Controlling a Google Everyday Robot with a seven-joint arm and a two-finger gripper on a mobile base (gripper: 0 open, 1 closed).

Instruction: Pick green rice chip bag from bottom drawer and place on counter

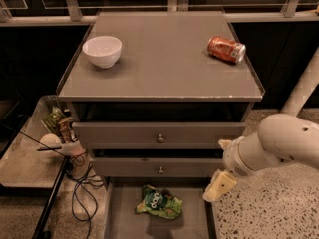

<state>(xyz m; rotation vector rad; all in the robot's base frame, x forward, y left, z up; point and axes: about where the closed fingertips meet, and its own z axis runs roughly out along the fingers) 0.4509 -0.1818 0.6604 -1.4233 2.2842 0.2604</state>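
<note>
The green rice chip bag (159, 202) lies flat in the open bottom drawer (123, 222), near its back middle. My gripper (222, 166) hangs at the drawer's right edge, to the right of the bag and a little above it, not touching it. Its two cream fingers stand apart, one upper and one lower (219, 185), with nothing between them. The white arm reaches in from the right. The counter (159, 68) is the grey top of the cabinet above.
A white bowl (101, 51) stands at the counter's left and an orange soda can (227, 49) lies at its right. Two upper drawers with knobs are slightly ajar. A low side table (25, 163) with clutter and cables (82, 193) stands at the left.
</note>
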